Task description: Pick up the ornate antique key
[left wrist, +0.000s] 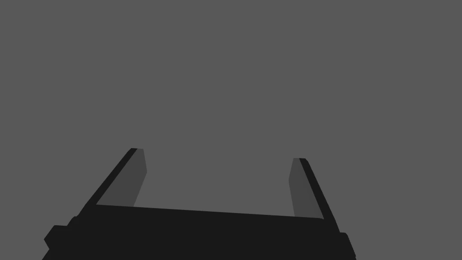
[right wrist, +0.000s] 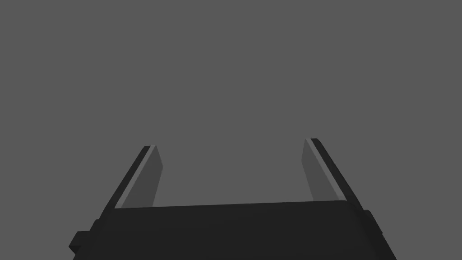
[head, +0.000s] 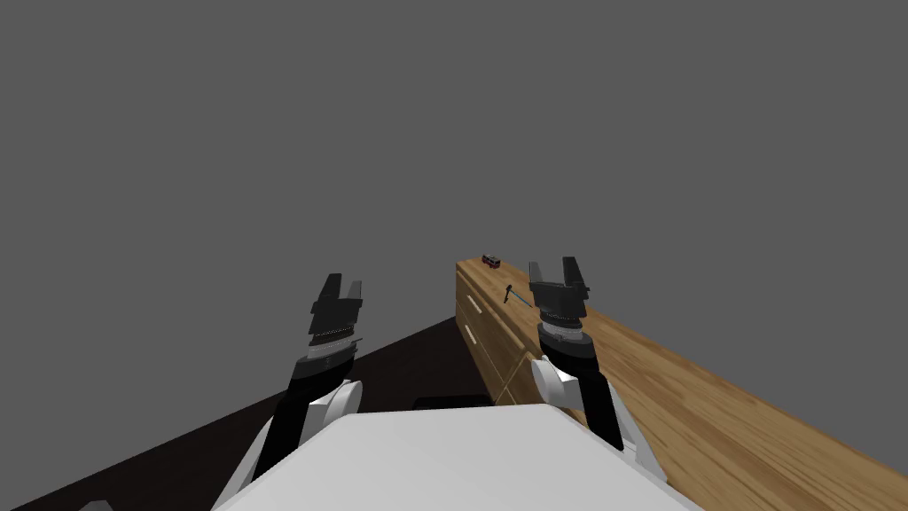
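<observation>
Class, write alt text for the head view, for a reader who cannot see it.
A small dark key lies on a long wooden dresser, near the open right gripper; a small red object sits at the dresser's far end. The left gripper, also open, hangs over dark floor.

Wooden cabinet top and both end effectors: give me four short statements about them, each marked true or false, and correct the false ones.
1. The key lies on the wooden cabinet top. True.
2. The right end effector is shut on the key. False: its fingers stand open and hold nothing, and the key lies on the top.
3. A small red object sits near the cabinet's far end, beyond the key. True.
4. The left end effector grips the red object. False: it is open and empty, raised off to the cabinet's side.
</observation>
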Available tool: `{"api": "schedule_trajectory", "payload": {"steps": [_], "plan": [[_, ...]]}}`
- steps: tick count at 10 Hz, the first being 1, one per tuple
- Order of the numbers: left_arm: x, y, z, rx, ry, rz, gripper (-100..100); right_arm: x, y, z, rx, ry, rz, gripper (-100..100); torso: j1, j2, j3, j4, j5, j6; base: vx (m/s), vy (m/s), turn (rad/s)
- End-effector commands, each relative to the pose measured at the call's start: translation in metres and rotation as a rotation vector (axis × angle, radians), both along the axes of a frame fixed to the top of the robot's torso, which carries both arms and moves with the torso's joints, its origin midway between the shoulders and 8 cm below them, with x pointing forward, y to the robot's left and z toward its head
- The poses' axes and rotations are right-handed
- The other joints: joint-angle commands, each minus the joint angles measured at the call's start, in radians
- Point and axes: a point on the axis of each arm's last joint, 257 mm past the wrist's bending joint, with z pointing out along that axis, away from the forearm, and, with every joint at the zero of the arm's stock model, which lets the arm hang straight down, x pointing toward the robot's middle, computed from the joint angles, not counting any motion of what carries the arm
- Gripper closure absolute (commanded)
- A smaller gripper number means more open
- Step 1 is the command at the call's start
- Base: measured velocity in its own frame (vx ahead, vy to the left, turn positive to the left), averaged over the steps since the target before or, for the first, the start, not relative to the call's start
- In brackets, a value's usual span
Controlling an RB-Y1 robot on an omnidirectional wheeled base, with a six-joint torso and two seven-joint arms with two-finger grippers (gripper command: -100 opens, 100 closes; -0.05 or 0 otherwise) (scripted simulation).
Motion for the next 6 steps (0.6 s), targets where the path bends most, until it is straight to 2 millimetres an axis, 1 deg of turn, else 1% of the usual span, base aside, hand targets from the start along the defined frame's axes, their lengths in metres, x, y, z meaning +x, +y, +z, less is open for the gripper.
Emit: {"api": "schedule_trajectory", "payload": {"steps": [1,3,6], "plan": [[0.0,0.0,0.0,0.0,0.0,0.0,0,0.003,0.003,-0.005,-0.033,0.023,0.01,-100,0.0,0.0,0.0,0.0,0.0,0.0,0.009,0.002,0.015],[0.0,0.0,0.0,0.0,0.0,0.0,0,0.008,0.006,-0.014,-0.077,0.057,0.022,-100,0.0,-0.001,-0.001,0.0,0.0,0.0,0.018,0.001,0.022],[0.0,0.0,0.0,0.0,0.0,0.0,0,0.018,0.009,-0.033,-0.157,0.129,0.039,-100,-0.001,-0.001,-0.001,0.0,0.0,0.0,0.02,-0.004,0.019]]}}
